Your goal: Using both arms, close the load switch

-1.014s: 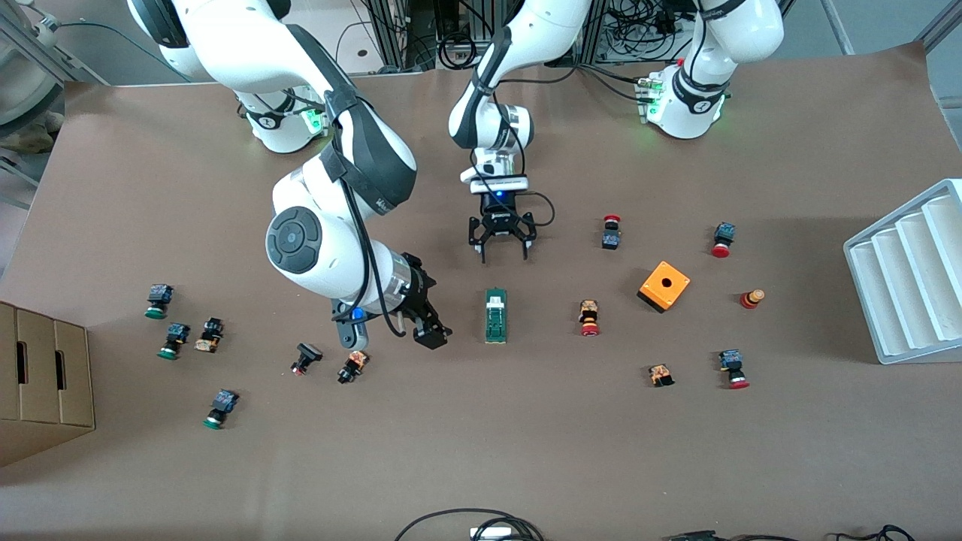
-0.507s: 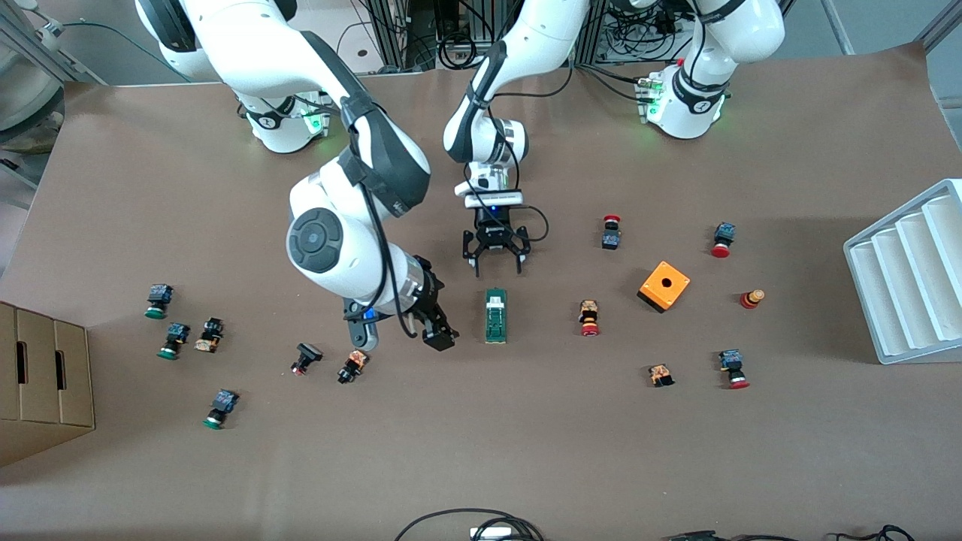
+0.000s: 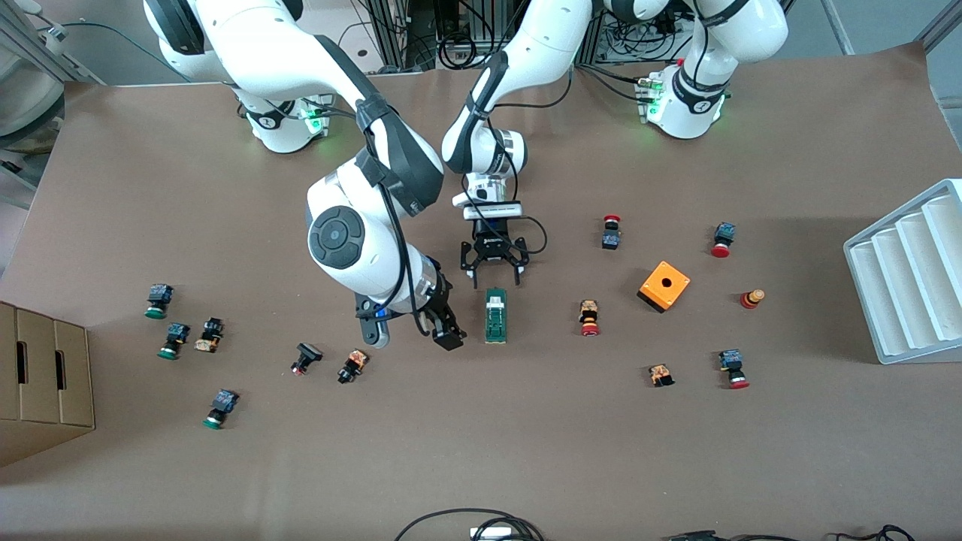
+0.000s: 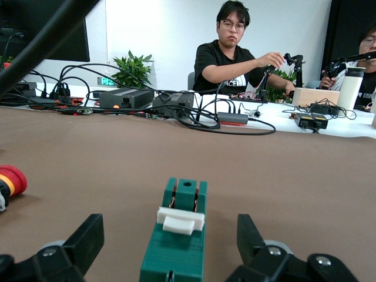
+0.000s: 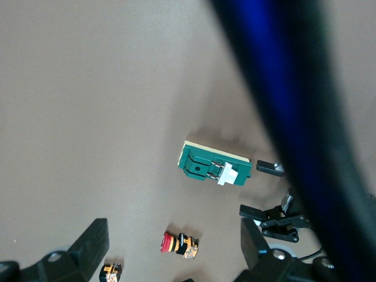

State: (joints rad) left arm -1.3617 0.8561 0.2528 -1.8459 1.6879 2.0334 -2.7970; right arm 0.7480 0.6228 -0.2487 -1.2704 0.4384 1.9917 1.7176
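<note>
I see the load switch (image 3: 495,315) flat on the desk (image 3: 526,436), mid-desk. Left end effector (image 3: 494,275) released, low at the switch's base-side end (not touching). Right end effector (image 3: 443,330) released, well above it toward the right arm's end.

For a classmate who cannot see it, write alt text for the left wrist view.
A dark-green rectangular load switch with a white sliding piece lies on the brown table, centred between the left gripper's open black fingers. A red-capped push button sits at the edge; people work at a cluttered desk past the table.
</note>
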